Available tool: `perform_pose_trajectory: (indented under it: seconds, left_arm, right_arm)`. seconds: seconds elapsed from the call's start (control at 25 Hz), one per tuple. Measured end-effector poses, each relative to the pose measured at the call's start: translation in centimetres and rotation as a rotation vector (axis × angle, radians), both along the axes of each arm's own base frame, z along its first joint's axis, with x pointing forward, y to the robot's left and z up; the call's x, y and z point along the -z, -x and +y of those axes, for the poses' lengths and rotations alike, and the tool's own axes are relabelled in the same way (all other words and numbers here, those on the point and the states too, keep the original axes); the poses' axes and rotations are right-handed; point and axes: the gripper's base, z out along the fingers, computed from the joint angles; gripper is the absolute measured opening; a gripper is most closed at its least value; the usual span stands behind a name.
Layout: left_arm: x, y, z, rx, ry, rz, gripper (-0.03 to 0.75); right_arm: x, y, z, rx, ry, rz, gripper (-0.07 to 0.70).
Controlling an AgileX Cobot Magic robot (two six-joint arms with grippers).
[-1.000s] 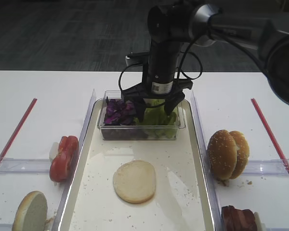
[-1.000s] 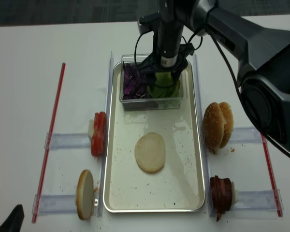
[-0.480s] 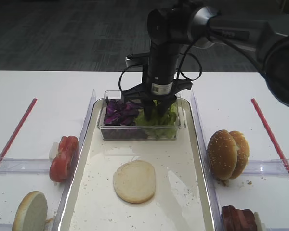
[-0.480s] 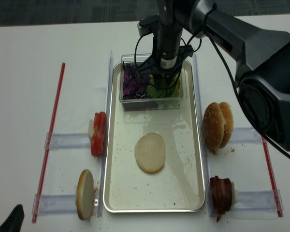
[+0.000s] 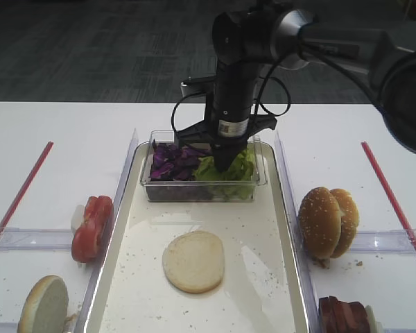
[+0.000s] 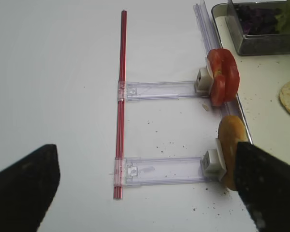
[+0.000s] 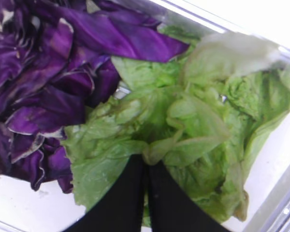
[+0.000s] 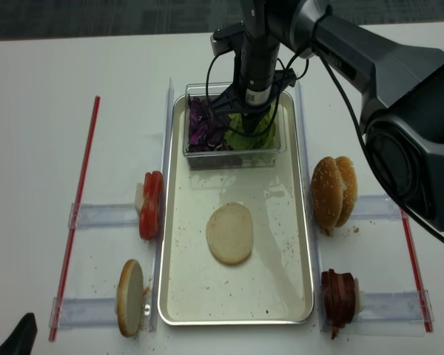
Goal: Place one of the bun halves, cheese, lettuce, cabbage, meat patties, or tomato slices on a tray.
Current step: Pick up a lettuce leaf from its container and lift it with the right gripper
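Lettuce [image 5: 229, 168] right of cabbage [image 5: 170, 161] — both in the container [image 5: 201, 189].

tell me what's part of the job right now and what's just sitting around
In the job:
right gripper, shut on lettuce
tray
bun half on tray

Lying about:
purple cabbage
tomato slices
sesame buns
meat patties
red straws

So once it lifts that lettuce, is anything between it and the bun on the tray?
Only the clear container's front wall. The right tool is shut on the lettuce inside it, so the leaf must rise over that wall. Beyond it, the tray up to the bun half looks bare.
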Motion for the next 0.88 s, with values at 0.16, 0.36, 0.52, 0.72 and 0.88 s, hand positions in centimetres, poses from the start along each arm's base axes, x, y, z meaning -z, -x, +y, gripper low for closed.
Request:
perform_pose_trajectory:
  seconds: [0.16,0.36,0.52,0.72,0.88]
  left_arm:
    - [0.0,0.0,0.0,0.0,0.0,0.0,0.671]
    - [0.0,0.0,0.0,0.0,0.0,0.0,0.671]
    - [0.0,0.0,0.0,0.0,0.0,0.0,0.671]
    - [0.0,0.0,0.0,0.0,0.0,0.0,0.671]
    - [0.0,0.0,0.0,0.0,0.0,0.0,0.671]
  right_arm:
    - [0.0,0.0,0.0,0.0,-0.001,-0.002,0.05]
    - [0.0,0.0,0.0,0.0,0.001,0.002,0.05]
    - [-0.7,0.0,0.0,-0.003,-0.003,-0.005,0.05]
    - [-3.7,-0.2,0.1,-0.007,-0.035,-0.069,0.05]
    - [-6.1,-0.2,0.1,-0.007,-0.062,-0.123,0.05]
